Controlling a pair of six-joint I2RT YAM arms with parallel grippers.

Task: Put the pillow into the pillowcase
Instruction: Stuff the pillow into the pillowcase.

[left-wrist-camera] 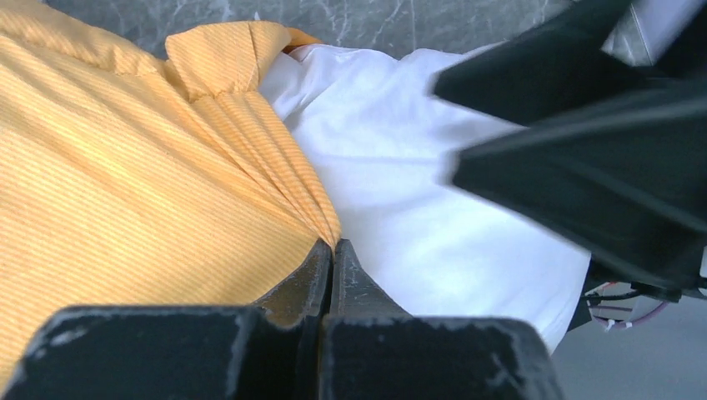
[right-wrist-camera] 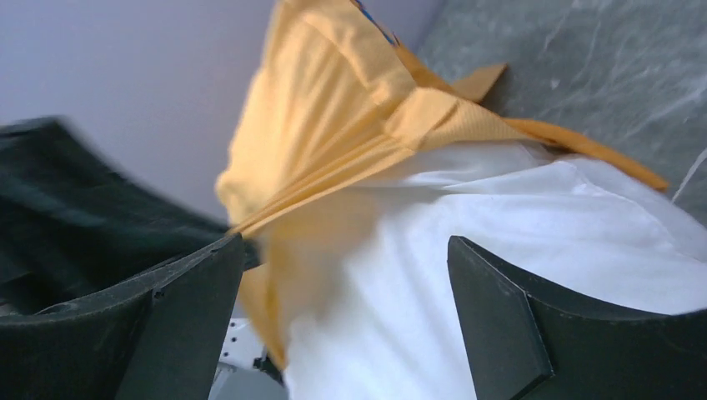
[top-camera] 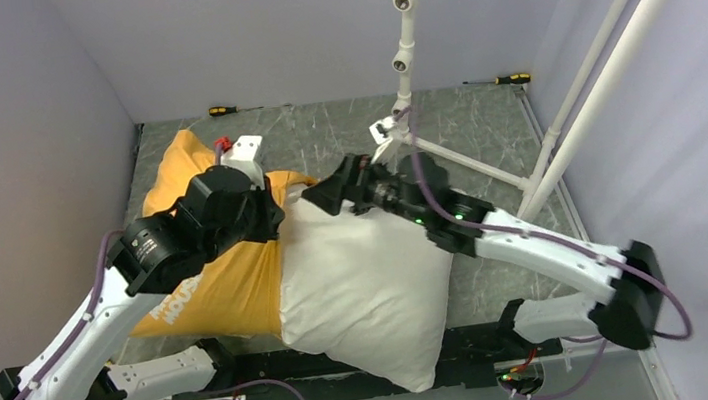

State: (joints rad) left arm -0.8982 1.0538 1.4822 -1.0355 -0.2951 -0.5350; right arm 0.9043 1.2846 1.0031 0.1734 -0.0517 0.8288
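The white pillow (top-camera: 359,280) lies across the middle of the table, its far left part tucked into the orange-yellow pillowcase (top-camera: 229,285) on the left. My left gripper (top-camera: 270,218) is shut on a pinched fold of the pillowcase (left-wrist-camera: 208,192) at its mouth, right beside the pillow (left-wrist-camera: 417,200). My right gripper (top-camera: 322,200) hovers over the pillow's far corner with its jaws wide open. In the right wrist view the pillow (right-wrist-camera: 517,217) and a stretched edge of the pillowcase (right-wrist-camera: 333,108) show between the spread fingers (right-wrist-camera: 192,308), gripped by neither.
A white pipe frame (top-camera: 404,53) stands at the back right, with slanted poles (top-camera: 606,61) reaching the table. Two screwdrivers (top-camera: 224,109) (top-camera: 509,79) lie along the back wall. Grey walls close in left and right.
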